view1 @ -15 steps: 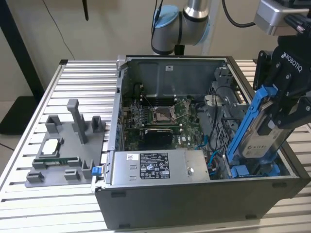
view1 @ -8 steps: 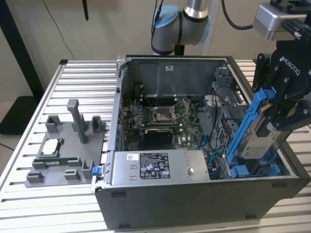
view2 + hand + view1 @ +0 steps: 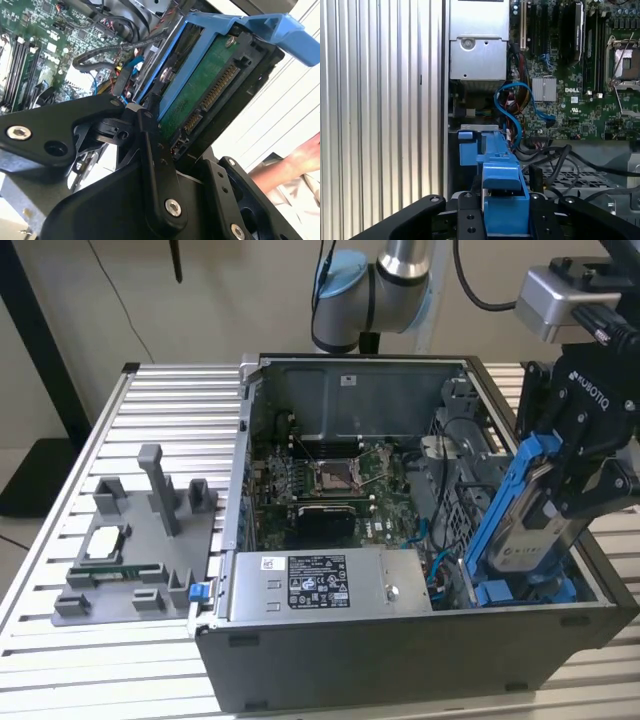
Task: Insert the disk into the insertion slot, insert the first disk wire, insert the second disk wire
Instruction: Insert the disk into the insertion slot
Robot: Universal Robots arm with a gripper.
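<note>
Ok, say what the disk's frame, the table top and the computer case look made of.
Disk's frame: bright, even blue with soft sheen, probably moulded plastic. Table top: pale silver ribbed slats, matt shine, likely extruded aluminium. Computer case: dark grey flat panels, folded edges, seemingly painted sheet metal.

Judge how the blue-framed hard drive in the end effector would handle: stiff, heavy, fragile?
Probably stiff: the hard drive is a metal slab and hangs tilted from the end effector without sagging. Being metal, it is likely heavy for its size. Its blue frame may flex slightly, and the exposed circuit board looks fragile.
</note>
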